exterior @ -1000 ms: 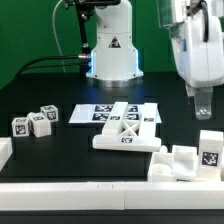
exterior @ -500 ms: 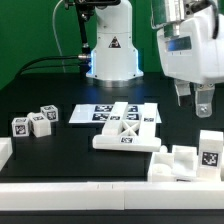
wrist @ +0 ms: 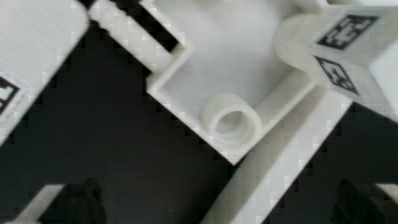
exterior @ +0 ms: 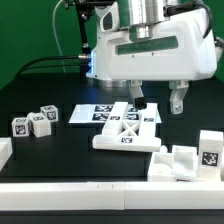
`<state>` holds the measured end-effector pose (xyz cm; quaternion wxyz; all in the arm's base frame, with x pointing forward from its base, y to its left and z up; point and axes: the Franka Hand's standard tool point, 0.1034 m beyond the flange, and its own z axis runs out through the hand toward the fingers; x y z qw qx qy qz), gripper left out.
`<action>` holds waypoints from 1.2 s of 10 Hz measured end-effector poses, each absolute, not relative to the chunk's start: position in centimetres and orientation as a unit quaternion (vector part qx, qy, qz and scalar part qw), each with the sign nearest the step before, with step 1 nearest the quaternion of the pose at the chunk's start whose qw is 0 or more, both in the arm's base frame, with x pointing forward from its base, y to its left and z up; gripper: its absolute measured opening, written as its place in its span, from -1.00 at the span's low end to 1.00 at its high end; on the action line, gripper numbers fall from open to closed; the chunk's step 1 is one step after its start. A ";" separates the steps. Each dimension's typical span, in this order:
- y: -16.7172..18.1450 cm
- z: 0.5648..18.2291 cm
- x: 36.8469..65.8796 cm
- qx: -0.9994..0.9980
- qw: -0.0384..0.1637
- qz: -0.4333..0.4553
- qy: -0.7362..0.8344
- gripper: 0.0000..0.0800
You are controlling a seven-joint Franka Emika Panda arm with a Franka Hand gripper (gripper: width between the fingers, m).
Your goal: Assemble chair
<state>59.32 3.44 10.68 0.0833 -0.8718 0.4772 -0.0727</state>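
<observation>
The robot's glossy white two-finger gripper [exterior: 159, 100] has swung in from the exterior view's right edge, where it hung a second ago above the upright white block with a black-and-white square tag [exterior: 209, 150]. It now hovers over the middle of the scene and has turned its broad face to the camera. Its two dark fingers [exterior: 178, 98] stand wide apart with nothing between them, clear of every part. The chair is in loose pieces on the matte black table [exterior: 60, 150], and none of them has moved since then. The flat white plastic panel with an X-shaped brace [exterior: 125, 137] lies just below the gripper. The thin flat marker board [exterior: 92, 113] shows directly behind it. Three small white tagged cubes [exterior: 40, 121] sit close together toward the exterior view's left, well apart from the panel. Chunky, square-edged white blocks [exterior: 180, 160] rest at the front toward the exterior view's right, just beside the upright tagged block. In the wrist view the gripper [wrist: 222, 202] looks down on smooth moulded white plastic with thick angled ribs. One rib junction carries a round hollow socket [wrist: 231, 121], and a tagged block [wrist: 338, 50] lies close by. The fingertips [wrist: 75, 200] appear only as dark blurred shapes.
</observation>
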 end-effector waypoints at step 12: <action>-1.0 9.7 57.7 -0.994 0.017 -0.088 0.056 0.62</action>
